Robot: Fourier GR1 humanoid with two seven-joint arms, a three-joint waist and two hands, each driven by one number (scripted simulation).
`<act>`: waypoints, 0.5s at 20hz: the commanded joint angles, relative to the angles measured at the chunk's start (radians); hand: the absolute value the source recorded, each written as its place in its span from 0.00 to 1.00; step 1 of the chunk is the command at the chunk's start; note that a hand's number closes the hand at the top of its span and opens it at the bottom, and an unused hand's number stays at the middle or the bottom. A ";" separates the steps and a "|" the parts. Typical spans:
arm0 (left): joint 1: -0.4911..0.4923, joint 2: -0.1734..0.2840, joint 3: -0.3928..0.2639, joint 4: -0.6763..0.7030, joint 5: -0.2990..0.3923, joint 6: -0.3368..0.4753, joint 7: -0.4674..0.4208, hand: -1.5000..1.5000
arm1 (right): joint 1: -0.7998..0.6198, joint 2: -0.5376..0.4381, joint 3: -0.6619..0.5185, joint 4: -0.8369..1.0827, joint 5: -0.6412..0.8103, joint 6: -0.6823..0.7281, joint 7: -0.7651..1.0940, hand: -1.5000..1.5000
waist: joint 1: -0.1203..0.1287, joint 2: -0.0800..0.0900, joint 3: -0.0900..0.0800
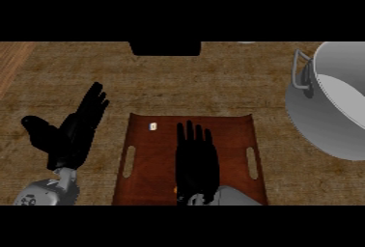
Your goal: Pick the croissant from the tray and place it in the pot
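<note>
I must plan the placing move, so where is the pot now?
In the head view the pot stands at the counter's right edge, partly cut off, to the right of the tray and apart from it.

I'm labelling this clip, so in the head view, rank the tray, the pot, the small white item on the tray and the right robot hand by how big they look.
1. Tray and pot: too close to rank, since the pot is cut off by the frame edge.
2. Right robot hand, over the tray.
3. Small white item.
</note>
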 commanded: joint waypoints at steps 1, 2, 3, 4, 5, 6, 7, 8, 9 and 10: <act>-0.037 -0.011 0.012 0.037 0.002 -0.003 -0.003 0.50 | -0.021 0.026 0.037 0.064 0.002 -0.033 0.248 0.00 | 0.000 0.003 -0.001; -0.034 -0.029 -0.004 0.037 -0.008 0.002 -0.020 0.50 | -0.046 0.026 0.003 0.064 0.001 0.002 0.248 0.00 | -0.003 0.002 -0.001; -0.012 -0.018 -0.008 0.022 -0.022 0.010 -0.007 0.50 | -0.014 0.026 0.019 0.105 0.007 -0.017 0.248 0.00 | 0.004 0.002 0.000; -0.036 0.005 0.032 0.027 0.016 -0.016 0.012 0.50 | -0.013 0.026 -0.004 0.118 0.012 0.005 0.239 0.00 | -0.002 0.003 0.000; -0.027 -0.032 -0.007 0.047 -0.013 0.000 -0.020 0.50 | -0.047 0.026 0.007 0.142 -0.003 -0.022 0.248 0.00 | 0.006 0.004 -0.001; -0.046 -0.002 0.033 0.059 0.006 -0.021 -0.016 0.50 | -0.043 0.026 -0.021 0.129 -0.001 0.011 0.248 0.00 | -0.003 0.003 0.000; 0.010 0.006 0.028 0.014 0.018 -0.036 -0.026 0.50 | 0.009 0.026 0.001 0.146 0.014 -0.011 0.248 0.00 | 0.003 0.001 0.000; -0.001 0.013 0.039 0.012 0.022 -0.037 -0.011 0.50 | -0.038 0.026 -0.006 0.172 -0.002 -0.026 0.248 0.00 | 0.012 0.002 0.000; -0.021 -0.020 0.015 0.054 0.004 -0.030 -0.037 0.50 | -0.036 0.026 0.014 0.177 -0.003 -0.030 0.248 0.00 | 0.003 0.004 0.000; -0.009 -0.009 0.014 -0.013 -0.006 -0.002 0.015 0.50 | 0.001 0.026 0.038 0.172 0.002 -0.023 0.248 0.00 | 0.006 0.000 0.001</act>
